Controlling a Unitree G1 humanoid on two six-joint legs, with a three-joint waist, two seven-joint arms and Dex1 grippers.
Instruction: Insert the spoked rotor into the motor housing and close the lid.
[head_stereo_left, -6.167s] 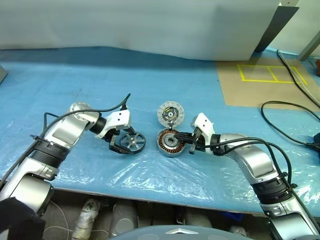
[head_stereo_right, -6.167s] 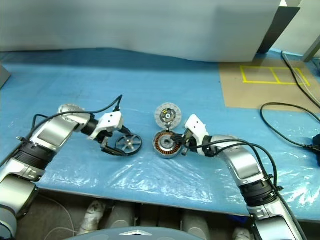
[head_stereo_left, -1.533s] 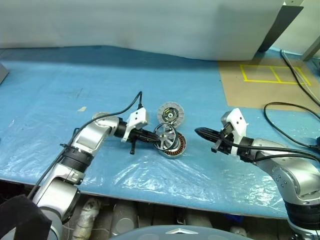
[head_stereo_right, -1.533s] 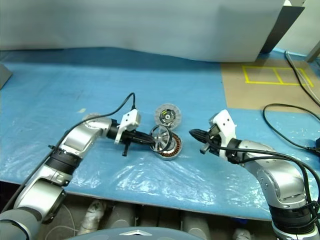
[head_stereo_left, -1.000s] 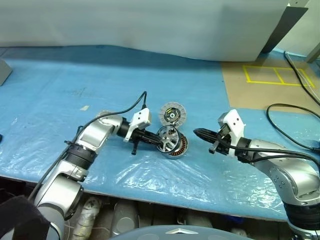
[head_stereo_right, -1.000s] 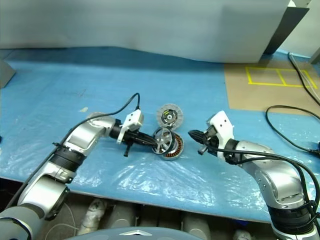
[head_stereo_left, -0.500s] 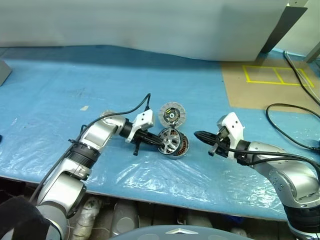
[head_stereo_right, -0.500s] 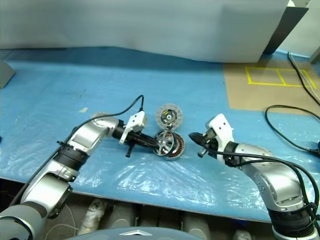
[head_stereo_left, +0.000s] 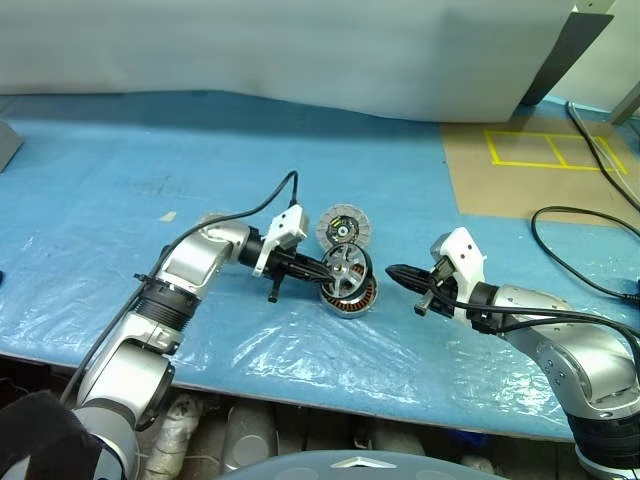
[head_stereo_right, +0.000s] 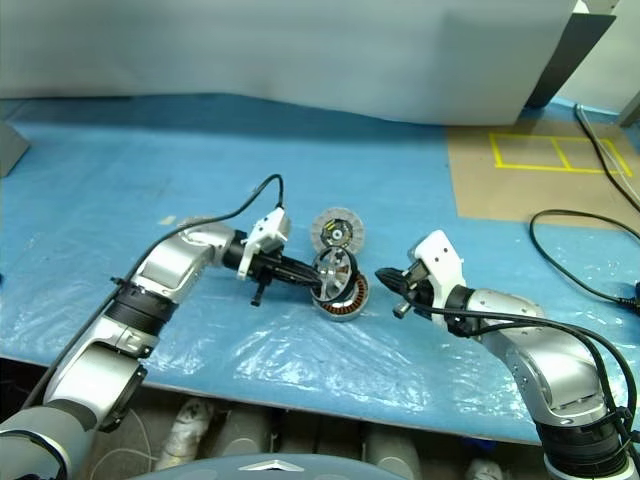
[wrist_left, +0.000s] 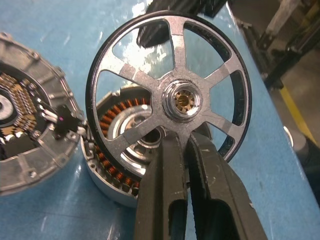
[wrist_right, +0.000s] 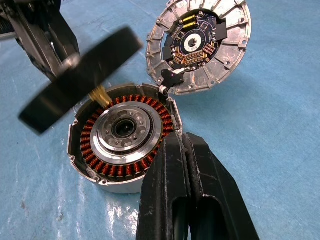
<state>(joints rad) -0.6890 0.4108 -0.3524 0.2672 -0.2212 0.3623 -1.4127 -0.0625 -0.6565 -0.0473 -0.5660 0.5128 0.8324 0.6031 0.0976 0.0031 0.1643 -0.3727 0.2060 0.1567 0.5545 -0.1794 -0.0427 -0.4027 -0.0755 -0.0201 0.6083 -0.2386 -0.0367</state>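
Near the middle of the blue-covered table (head_stereo_left: 120, 150), my left gripper (wrist_left: 186, 145) is clamped on a spoke of the spoked rotor (head_stereo_left: 346, 265), gripping just below the hub. The wheel stands almost on edge, tilted, directly over the motor housing (head_stereo_left: 352, 295), so I judge its axis must tip down to vertical before it can drop onto the dark centre. The lid (head_stereo_left: 343, 227) lies open just behind the housing, toward the table's far edge, joined at the rim. My right gripper (head_stereo_left: 397, 274) is clenched on nothing, just beside the housing's right side.
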